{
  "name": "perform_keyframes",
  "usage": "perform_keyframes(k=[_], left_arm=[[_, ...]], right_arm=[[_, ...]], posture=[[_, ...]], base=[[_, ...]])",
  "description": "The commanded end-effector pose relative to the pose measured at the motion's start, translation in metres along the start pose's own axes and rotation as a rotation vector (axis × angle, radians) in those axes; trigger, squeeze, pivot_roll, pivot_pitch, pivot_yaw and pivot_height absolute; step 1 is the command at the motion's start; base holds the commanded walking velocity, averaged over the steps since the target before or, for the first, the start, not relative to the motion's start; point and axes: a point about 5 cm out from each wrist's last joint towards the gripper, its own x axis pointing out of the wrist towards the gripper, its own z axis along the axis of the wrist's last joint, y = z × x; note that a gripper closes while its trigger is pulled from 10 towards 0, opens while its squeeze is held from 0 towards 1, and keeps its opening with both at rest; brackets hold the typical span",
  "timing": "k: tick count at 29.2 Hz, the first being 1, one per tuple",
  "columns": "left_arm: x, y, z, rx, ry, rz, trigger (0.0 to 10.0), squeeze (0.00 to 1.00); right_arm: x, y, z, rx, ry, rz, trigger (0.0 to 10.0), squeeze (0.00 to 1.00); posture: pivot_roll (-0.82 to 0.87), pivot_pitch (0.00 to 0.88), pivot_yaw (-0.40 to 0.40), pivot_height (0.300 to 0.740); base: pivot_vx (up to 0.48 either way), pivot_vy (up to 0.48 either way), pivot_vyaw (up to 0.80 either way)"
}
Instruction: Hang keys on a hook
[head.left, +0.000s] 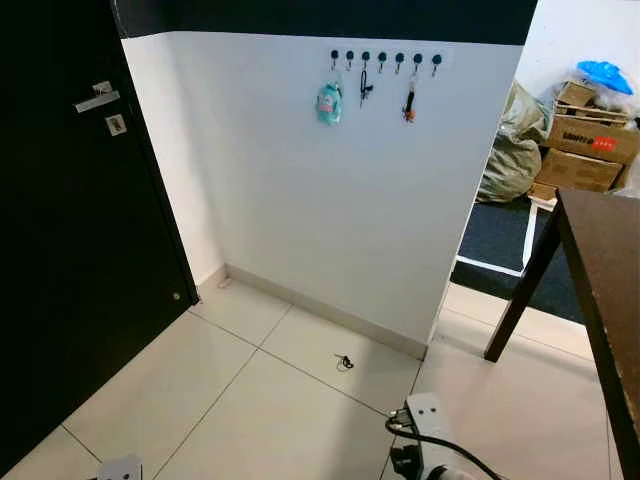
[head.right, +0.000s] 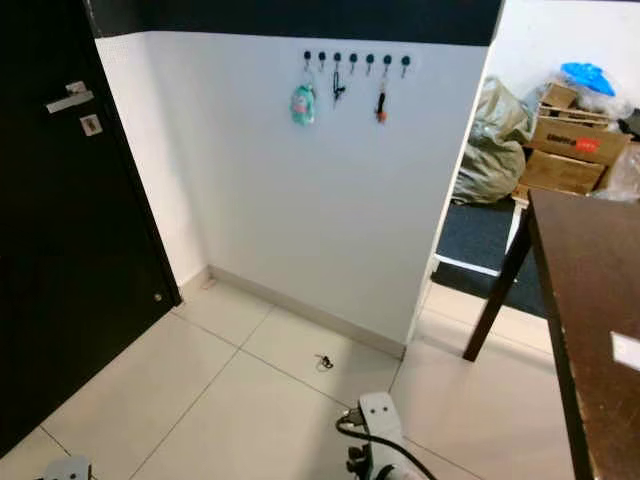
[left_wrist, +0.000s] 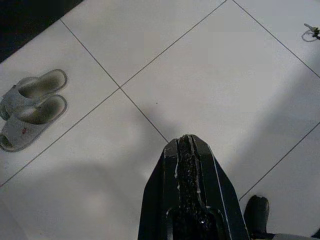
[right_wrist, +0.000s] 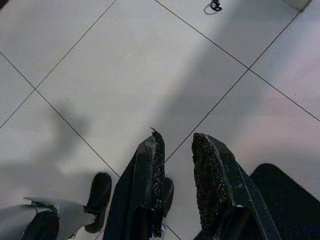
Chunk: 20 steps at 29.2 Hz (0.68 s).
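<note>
A small set of keys (head.left: 344, 361) lies on the pale tiled floor a little in front of the white wall, also seen as keys (right_wrist: 215, 6) and keys (left_wrist: 312, 32) from the wrists. High on that wall runs a row of dark hooks (head.left: 383, 58); a teal tag (head.left: 329, 103), a black item (head.left: 365, 87) and an orange-black item (head.left: 409, 104) hang from it. My right gripper (right_wrist: 176, 150) hangs high over the floor, open and empty, well short of the keys. My left gripper (left_wrist: 186, 147) hangs with its fingers pressed together, holding nothing.
A black door (head.left: 70, 220) with a metal handle stands at the left. A dark wooden table (head.left: 610, 270) fills the right side, with cardboard boxes (head.left: 590, 150) and bags behind it. A pair of grey slippers (left_wrist: 30, 107) lies on the tiles near my left arm.
</note>
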Motion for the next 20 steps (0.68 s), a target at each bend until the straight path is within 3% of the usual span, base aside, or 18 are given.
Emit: perform_keyframes(k=[1,20], left_arm=[[-0.0013,0.0061,-0.0050,0.020,0.012,0.012,10.0,0.00],[0.0009,0.0103,-0.0047,0.065,0.008,0.002,10.0,0.00]], right_arm=[[0.0004,0.0031,-0.0050,0.017,0.018,0.002,10.0,0.00],[-0.0017,0.0037,-0.0145,0.022,0.027,-0.003,10.0,0.00]], posture=[[-0.03,0.037,0.139,0.740],[-0.04,0.017,0.153,0.740]], base=[[0.000,0.000,0.00],[0.000,0.000,0.00]])
